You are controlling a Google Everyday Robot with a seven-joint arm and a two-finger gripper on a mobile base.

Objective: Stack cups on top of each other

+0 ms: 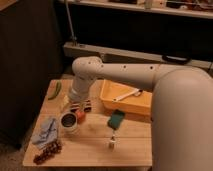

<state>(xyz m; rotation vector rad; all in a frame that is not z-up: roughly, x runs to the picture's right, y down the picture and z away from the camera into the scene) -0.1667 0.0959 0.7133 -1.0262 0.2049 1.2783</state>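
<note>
Found gripper (80, 106) left of centre, just above cup (70, 122). Found it open; could not tell if anything was held. Advised centring over rim.

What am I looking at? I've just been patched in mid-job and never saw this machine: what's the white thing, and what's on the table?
The big white shape is the robot's single arm, reaching in from the right. Its gripper hangs low over the wooden table, close by a cup and a small orange object. The one picture looks down past the arm; the camera's mounting isn't recorded. Also there: a yellow tray holding a white utensil, a green-headed spatula, a blue cloth, a dark red bunch. Whether anything is held, I cannot tell.
</note>
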